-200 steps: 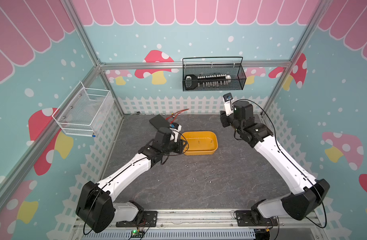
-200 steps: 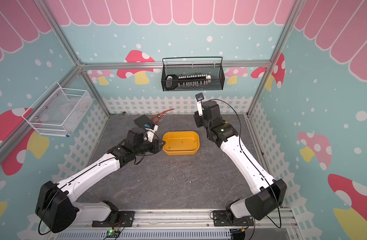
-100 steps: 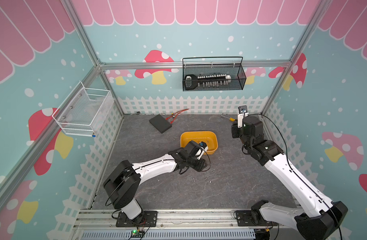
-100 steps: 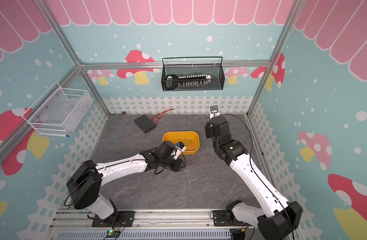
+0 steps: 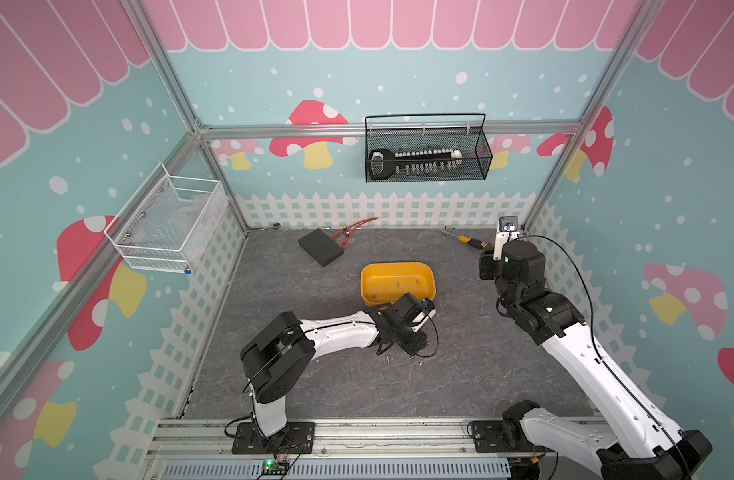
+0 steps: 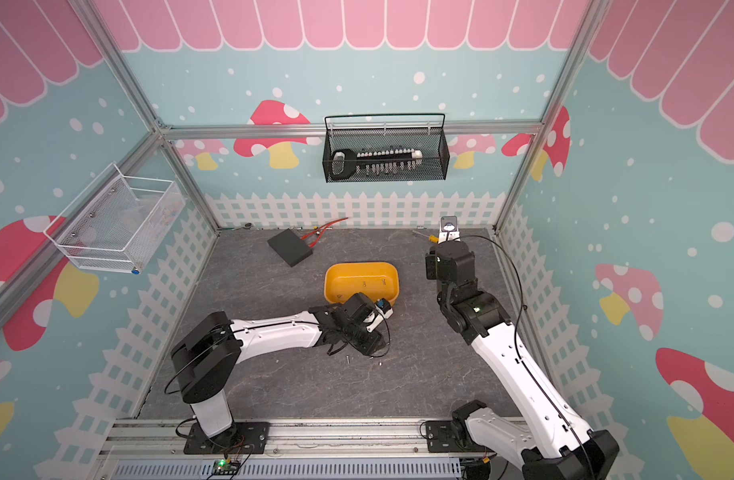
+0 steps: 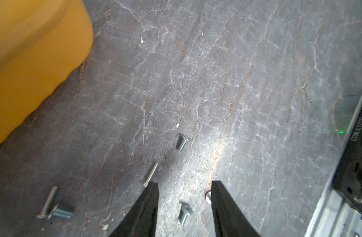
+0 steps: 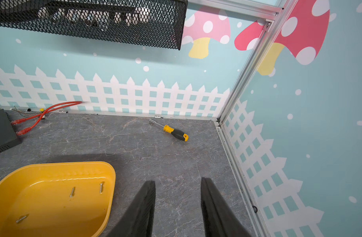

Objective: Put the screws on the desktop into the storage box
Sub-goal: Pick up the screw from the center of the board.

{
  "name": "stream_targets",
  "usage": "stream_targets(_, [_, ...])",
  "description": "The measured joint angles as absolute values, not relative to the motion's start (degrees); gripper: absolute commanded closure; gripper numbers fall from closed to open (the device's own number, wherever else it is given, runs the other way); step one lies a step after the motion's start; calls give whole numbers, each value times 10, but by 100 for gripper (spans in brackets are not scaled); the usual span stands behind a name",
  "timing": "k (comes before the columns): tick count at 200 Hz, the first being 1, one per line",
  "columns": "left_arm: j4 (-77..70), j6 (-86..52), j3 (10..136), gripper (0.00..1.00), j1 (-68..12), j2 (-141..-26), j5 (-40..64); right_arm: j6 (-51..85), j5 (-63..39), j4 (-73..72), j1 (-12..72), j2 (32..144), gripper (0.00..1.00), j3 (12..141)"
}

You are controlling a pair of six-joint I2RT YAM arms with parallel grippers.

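Left end effector (image 7: 184, 184): low over the tabletop (image 7: 258, 82), jaws partly open and holding nothing. One short screw (image 7: 184, 213) lies in the gap between them.
Loose screws: a slim one (image 7: 151, 173) lies right at one finger's tip, another (image 7: 207, 196) is against the other finger, and a pair (image 7: 62, 212) sits off to the side.
Risk at the pick: closing here could knock the neighbours away or pinch two at once, and a round shank may squirt out.
Storage box (image 5: 396, 266): just beyond the left wrist, with three screws (image 8: 72, 191) already inside.
Risk at the drop: letting go over the near rim could bounce a screw back out.
Right end effector (image 8: 177, 181): above bare tabletop beside the box, jaws apart, empty.
Screwdriver (image 8: 176, 132): near the back wall, well apart.
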State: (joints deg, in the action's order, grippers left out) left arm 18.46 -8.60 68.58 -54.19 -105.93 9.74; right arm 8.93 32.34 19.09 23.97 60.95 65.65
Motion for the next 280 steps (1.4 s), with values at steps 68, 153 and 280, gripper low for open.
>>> stream_targets(68, [208, -37, 735, 60, -556, -1110, 52, 89, 325, 190, 229, 607, 57, 647])
stream_targets(153, [223, -12, 762, 60, -568, -1148, 44, 89, 319, 190, 217, 602, 56, 640])
stream_targets(280, [225, -6, 772, 70, -583, -1169, 23, 89, 304, 190, 210, 602, 56, 638])
